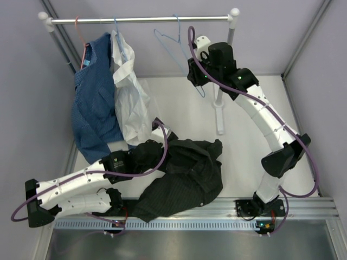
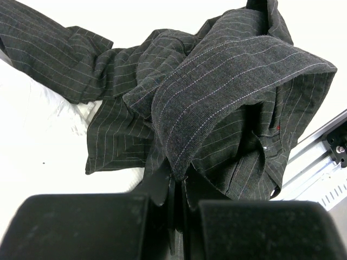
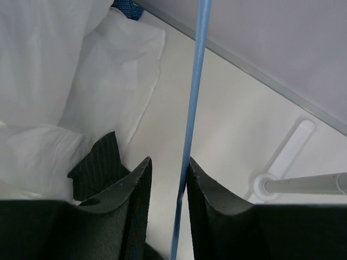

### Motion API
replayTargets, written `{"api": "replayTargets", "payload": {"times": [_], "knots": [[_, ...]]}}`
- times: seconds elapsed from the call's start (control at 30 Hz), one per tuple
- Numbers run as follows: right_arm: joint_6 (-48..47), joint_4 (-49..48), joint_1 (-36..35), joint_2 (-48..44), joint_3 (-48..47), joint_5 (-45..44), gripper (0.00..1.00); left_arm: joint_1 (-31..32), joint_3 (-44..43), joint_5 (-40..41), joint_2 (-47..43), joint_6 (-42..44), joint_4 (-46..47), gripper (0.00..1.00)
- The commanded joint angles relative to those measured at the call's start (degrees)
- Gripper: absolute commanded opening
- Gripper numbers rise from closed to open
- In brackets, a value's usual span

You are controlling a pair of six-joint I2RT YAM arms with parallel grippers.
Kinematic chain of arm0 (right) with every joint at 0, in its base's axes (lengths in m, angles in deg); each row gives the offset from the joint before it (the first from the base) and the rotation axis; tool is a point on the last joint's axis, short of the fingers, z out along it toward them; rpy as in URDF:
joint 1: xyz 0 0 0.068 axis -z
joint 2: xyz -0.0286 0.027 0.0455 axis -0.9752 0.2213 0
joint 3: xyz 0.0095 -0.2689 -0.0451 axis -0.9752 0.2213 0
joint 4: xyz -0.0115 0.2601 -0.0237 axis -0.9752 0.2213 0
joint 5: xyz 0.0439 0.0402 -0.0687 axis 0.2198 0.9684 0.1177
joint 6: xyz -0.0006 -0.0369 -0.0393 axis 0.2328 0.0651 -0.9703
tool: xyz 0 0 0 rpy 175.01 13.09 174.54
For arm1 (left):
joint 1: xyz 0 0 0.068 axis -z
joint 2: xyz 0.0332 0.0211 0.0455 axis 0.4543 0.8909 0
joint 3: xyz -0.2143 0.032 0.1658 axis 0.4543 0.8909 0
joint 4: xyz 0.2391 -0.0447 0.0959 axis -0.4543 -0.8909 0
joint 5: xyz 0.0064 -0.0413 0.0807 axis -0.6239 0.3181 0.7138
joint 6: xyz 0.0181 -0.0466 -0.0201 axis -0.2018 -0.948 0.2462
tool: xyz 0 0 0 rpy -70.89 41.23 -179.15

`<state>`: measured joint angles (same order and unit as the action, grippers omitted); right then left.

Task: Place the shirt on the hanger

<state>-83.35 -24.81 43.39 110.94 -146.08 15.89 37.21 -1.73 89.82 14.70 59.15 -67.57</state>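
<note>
At six o'clock on the white table [image 1: 184, 114], near the arm bases, we see the black pinstriped shirt [image 1: 190, 173] lying crumpled in a heap. The left gripper [image 2: 176, 184] has its fingers pinched tight on a fold of the cloth, which rises from them in a peak. At twelve o'clock a rail [image 1: 141, 20] spans the back. The light-blue wire hanger [image 3: 196, 81] hangs from it by its hook, empty, just right of the middle. The right gripper [image 3: 169, 162] is raised to the hanger's lower end. Its fingers straddle the wire and are nearly closed, with a sliver of gap on one side. At ten o'clock a blue patterned garment [image 1: 95, 108] and a white shirt [image 1: 127, 97] hang side by side. We can read no writing on any of the cloth.
</note>
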Motion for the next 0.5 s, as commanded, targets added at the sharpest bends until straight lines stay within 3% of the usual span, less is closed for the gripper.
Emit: {"api": "replayTargets", "payload": {"times": [0.0, 0.23, 0.37, 0.47], "knots": [[-0.7, -1.1, 0.7, 0.9, -1.6, 0.4, 0.30, -0.1, 0.6, 0.0, -0.9, -0.8, 0.5, 0.00], [-1.2, -1.1, 0.7, 1.4, -1.0, -0.4, 0.29, -0.1, 1.1, -0.1, -1.6, -1.5, 0.5, 0.00], [-1.2, -1.2, 0.7, 1.6, -1.3, -0.9, 0.04, -0.1, 1.1, -0.3, -1.7, -1.5, 0.6, 0.00], [-0.7, -1.3, 0.6, 1.0, -2.0, -0.9, 0.00, -0.1, 1.1, -0.3, -1.7, -1.6, 0.6, 0.00]]}}
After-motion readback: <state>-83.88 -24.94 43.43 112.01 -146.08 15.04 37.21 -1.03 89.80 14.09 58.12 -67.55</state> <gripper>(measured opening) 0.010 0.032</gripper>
